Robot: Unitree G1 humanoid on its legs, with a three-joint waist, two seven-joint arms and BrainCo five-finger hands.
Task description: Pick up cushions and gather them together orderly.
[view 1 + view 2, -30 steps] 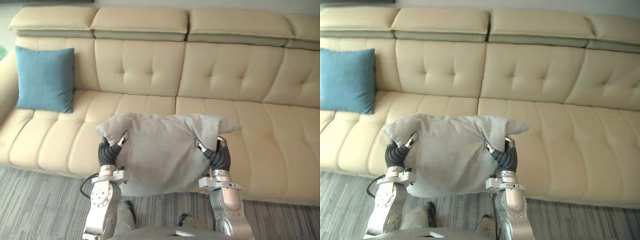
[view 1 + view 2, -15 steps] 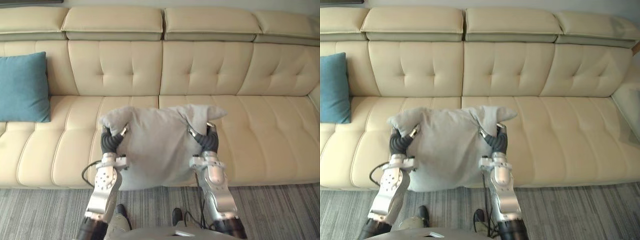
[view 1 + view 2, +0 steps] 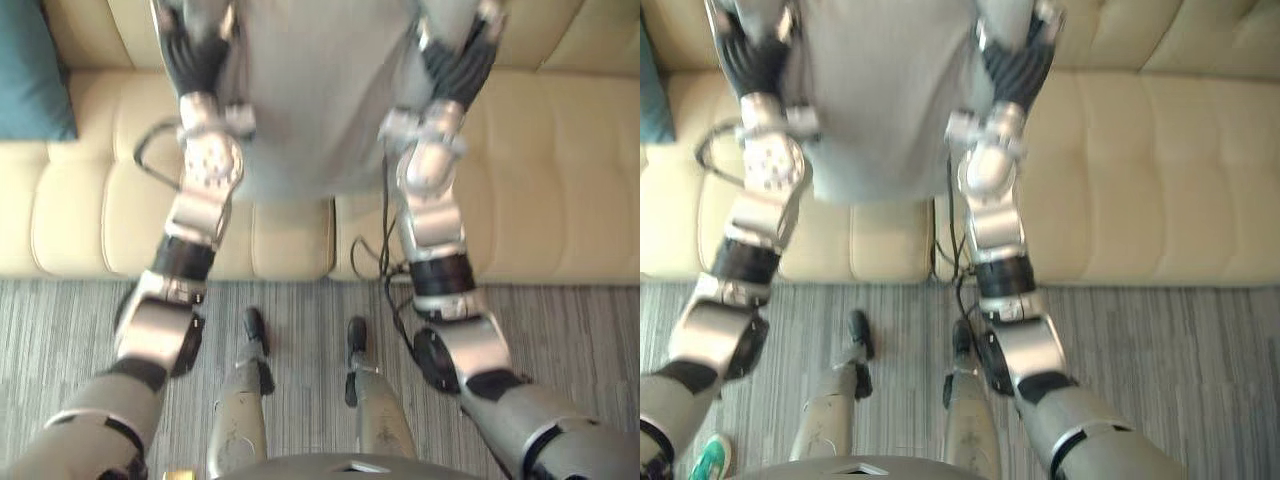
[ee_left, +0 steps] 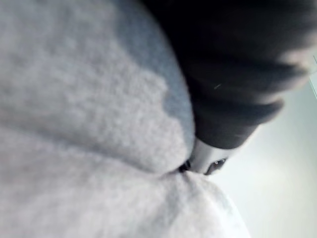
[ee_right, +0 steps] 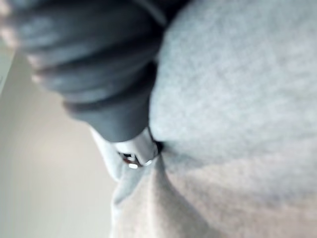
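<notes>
Both hands hold a grey cushion (image 3: 320,100) up in front of the sofa seat, and its lower edge hangs over the seat's front. My left hand (image 3: 195,55) grips its left side and my right hand (image 3: 458,60) grips its right side. In the left wrist view the left hand (image 4: 233,74) has a finger dug into a fold of the grey cushion (image 4: 74,124). The right hand (image 5: 99,74) pinches the grey cushion (image 5: 237,99) the same way. A blue cushion (image 3: 30,70) leans on the sofa at the far left.
The cream leather sofa (image 3: 560,180) runs across the upper part of the view. A grey striped rug (image 3: 580,340) lies in front of it. A teal shoe tip (image 3: 708,458) shows on the rug at the lower left.
The camera has tipped down and moved nearer the sofa, so the picture has shifted. Both hands still hold the grey cushion, now at the view's top edge.
</notes>
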